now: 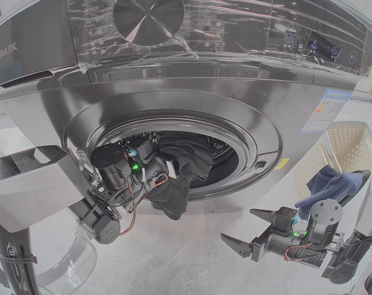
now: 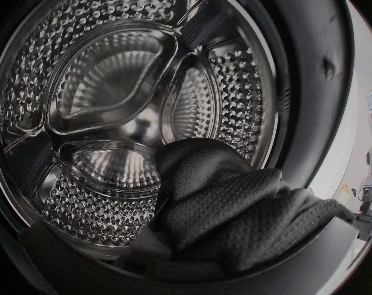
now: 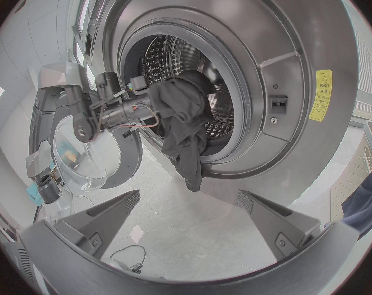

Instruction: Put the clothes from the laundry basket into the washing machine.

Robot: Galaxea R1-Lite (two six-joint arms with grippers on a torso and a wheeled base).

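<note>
- The washing machine (image 1: 218,99) fills the upper frame, with its glass door (image 1: 67,259) swung open at lower left.
- A dark garment (image 1: 186,156) lies at centre frame, draped over the lip of the drum (image 2: 112,82): part is inside and part hangs down outside toward the floor.
- The left gripper (image 1: 166,169) is at the drum mouth, under the garment; it grips the cloth.
- The right gripper (image 1: 238,225) hovers at lower right, its fingers (image 3: 112,212) spread wide and holding nothing.
- The laundry basket (image 1: 351,142) stands at the right edge, with a blue garment (image 1: 331,187) over its rim.
</note>
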